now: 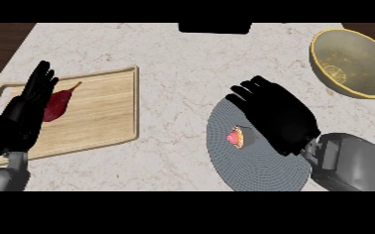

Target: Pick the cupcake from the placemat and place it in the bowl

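A small cupcake [236,137] with pink frosting lies on a round grey placemat [249,166] at the lower right of the counter. My right hand [277,111] hovers over the mat, palm down, fingers stretched toward the upper left, partly covering the cupcake's right side; nothing is held. A yellow-rimmed bowl [344,62] stands at the upper right, apart from the hand. At the left edge my left hand [29,106] rests open, fingers up.
A wooden cutting board [102,111] lies at the left with a dark red pepper [58,104] on it, partly behind the left hand. A black object [215,27] sits at the counter's far edge. Dark wood shows beyond the counter's top corners.
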Tool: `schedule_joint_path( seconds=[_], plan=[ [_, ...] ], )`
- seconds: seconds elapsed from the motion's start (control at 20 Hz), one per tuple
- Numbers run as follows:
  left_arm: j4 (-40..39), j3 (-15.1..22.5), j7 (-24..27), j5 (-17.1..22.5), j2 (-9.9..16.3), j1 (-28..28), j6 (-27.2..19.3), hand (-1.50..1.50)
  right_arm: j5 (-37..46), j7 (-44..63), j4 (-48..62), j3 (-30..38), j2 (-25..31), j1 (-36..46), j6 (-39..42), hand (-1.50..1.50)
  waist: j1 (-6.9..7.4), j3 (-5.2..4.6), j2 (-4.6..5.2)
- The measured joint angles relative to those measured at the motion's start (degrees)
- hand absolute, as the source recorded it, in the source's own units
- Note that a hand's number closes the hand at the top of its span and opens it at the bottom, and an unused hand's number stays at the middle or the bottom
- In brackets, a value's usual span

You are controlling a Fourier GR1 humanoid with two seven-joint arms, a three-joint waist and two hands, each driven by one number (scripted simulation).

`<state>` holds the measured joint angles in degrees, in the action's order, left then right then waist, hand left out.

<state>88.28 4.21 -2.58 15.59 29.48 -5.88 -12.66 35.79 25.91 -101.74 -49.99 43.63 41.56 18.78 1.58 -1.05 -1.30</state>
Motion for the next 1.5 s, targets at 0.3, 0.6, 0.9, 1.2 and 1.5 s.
schedule_joint_path(
  seconds=[0.3,0.6,0.9,1.2,1.5],
  plan=[
    [-0.9,0.5,-1.0,-1.5,-0.5,-0.5,-1.1,0.00,4.1,17.5,-6.1,-7.7,-10.9,5.3,17.4,-1.50,-1.30,0.58,0.34],
    [-1.1,0.9,-1.6,-2.7,-1.4,-1.7,-1.6,0.00,5.4,24.1,4.6,-9.6,-29.9,10.0,24.7,-1.50,-0.82,0.80,0.93],
    [-2.4,1.5,-2.0,-3.4,-2.6,-3.8,-1.7,0.00,5.3,24.4,20.2,-9.9,-39.5,14.2,28.5,-1.50,-0.29,0.83,1.25],
    [-3.0,2.1,-2.0,-4.1,-3.3,-4.3,-1.6,0.00,4.4,24.0,33.7,-11.1,-41.7,16.1,33.3,-1.50,0.32,0.83,1.33],
    [-3.4,1.5,-1.6,-4.2,-3.4,-4.6,-1.0,0.00,2.0,24.7,43.2,-10.6,-42.3,16.3,36.6,-1.50,0.75,0.88,1.36]
  ],
)
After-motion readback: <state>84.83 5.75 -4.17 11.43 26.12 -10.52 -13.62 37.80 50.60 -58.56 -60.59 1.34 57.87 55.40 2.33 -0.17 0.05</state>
